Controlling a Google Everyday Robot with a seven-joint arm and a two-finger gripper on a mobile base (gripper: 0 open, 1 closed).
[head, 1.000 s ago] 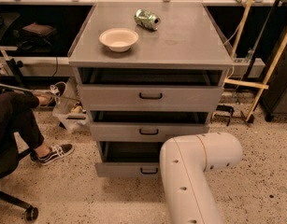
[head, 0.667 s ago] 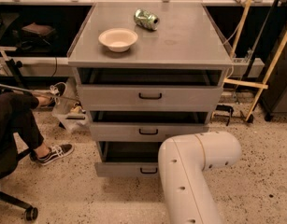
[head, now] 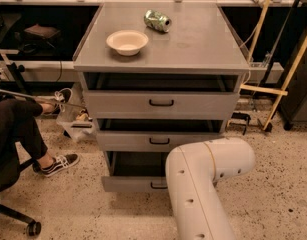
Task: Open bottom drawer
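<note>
Far left on my feed there's someone's leg (head: 23,129) in dark trousers with a black sneaker (head: 56,164) on the speckled floor (head: 68,214), plus an office-chair caster (head: 33,228) down in the corner; next comes the grey cabinet (head: 163,54) with a cream bowl (head: 127,41) on top and a crushed green can (head: 157,20) lying on its side just behind and right of it; top drawer (head: 160,104) and middle drawer (head: 158,141) each show a dark gap above their fronts; the bottom drawer (head: 133,183) is the lowest tier, pulled out a bit with its dark inside showing, its black handle (head: 158,185) right at the edge of the arm (head: 208,179); that fat white elbow fills the lower right and covers the drawer's right end; the gripper sits somewhere behind it out of my sight, so I can't tell its state or whether it has hold of anything; two wooden poles (head: 289,76) lean far right.
</note>
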